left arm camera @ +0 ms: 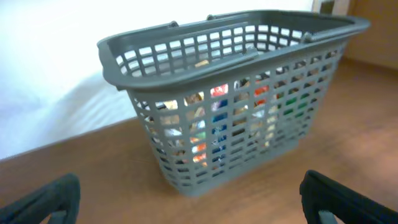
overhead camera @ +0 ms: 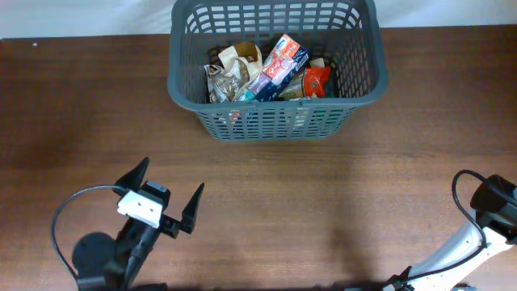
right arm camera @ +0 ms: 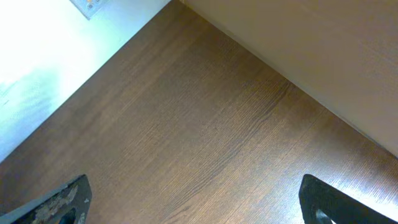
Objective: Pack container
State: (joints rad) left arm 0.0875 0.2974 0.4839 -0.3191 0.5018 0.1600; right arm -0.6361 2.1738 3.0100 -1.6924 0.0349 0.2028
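The dark grey slotted basket (overhead camera: 367,56) stands at the far middle of the table and holds several snack packets (overhead camera: 275,69). It also shows in the left wrist view (left arm camera: 186,71), with the packets visible through its lattice wall. My left gripper (overhead camera: 168,187) is open and empty at the front left, well short of the basket; its fingertips frame bare wood (left arm camera: 189,202). My right arm (overhead camera: 493,206) is at the front right edge; its gripper (right arm camera: 196,202) is open and empty over bare table.
The brown wooden table (overhead camera: 323,202) spreads round the basket. A white surface (overhead camera: 81,16) lies beyond its far edge. A black cable (overhead camera: 69,214) loops by the left arm.
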